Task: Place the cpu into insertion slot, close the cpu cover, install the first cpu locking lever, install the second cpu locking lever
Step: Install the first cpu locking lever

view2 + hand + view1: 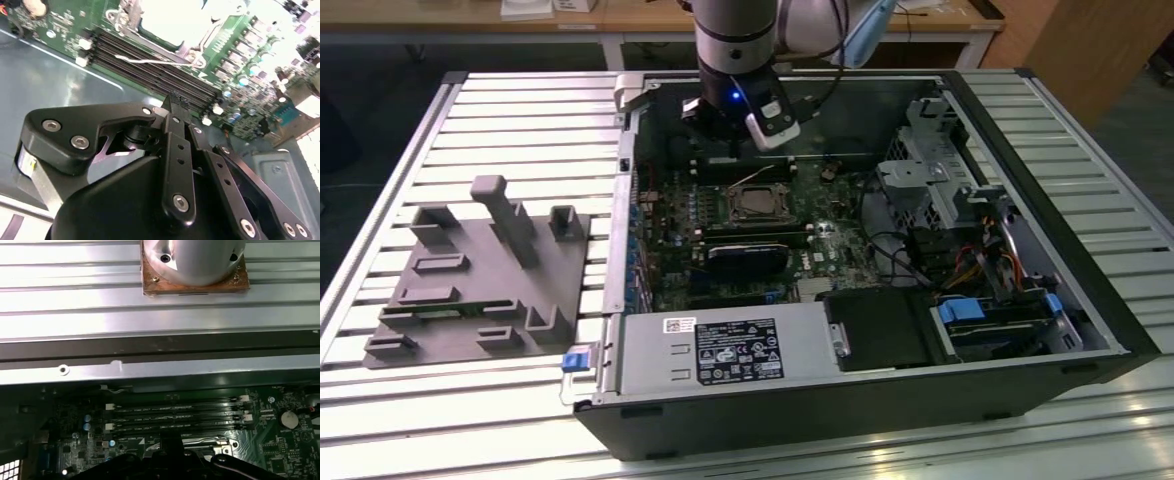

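Note:
In the exterior view the insertion slot (754, 205) sits in the green board inside the open case. The cpu (172, 17) lies in it, its pale top bright in the second wrist view. The silvery cpu cover (187, 49) frames it and looks flat on the chip. A thin wire locking lever (150, 61) lies across the edge of the memory slots beside the socket. My gripper (720, 148) hangs over the board just beyond the socket, above the memory slots. Its black fingers (176, 125) are shut with nothing between them, tips close above the slots.
Long black memory slots (175, 415) run between socket and case wall. A grey power-supply box (720, 350) fills the case's near corner, with drive cages (934, 180) and cables at the exterior view's right. A grey fixture block (480, 280) stands on the slatted table outside the case.

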`<state>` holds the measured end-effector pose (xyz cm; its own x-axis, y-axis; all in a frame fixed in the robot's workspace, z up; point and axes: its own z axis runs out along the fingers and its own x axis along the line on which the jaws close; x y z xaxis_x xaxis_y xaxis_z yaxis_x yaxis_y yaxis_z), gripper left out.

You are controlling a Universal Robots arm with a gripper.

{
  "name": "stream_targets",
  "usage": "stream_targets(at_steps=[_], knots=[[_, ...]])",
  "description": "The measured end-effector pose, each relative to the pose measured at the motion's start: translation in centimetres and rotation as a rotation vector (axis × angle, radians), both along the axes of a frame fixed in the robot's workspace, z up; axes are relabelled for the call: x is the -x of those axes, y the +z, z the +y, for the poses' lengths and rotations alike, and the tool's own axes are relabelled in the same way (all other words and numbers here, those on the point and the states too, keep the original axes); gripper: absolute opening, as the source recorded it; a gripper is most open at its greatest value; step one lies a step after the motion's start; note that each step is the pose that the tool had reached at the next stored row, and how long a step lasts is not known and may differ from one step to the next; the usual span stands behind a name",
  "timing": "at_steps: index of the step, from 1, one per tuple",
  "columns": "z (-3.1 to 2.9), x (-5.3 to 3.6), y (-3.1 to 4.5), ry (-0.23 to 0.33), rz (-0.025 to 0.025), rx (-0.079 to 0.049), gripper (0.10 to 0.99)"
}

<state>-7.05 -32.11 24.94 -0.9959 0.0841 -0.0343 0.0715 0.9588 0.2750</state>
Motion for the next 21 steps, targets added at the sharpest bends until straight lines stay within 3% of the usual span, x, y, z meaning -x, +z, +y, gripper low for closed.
stream_targets(at_steps=[7, 13, 21], knots=[[0.00, -1.58, -0.03, -0.001, 0.0009, 0.000, 0.106], [0.00, -1.67, -0.04, -0.001, 0.0007, 0.000, 0.106], [0.00, -1.67, -0.13, -0.006, 0.0007, 0.025, 0.106]])
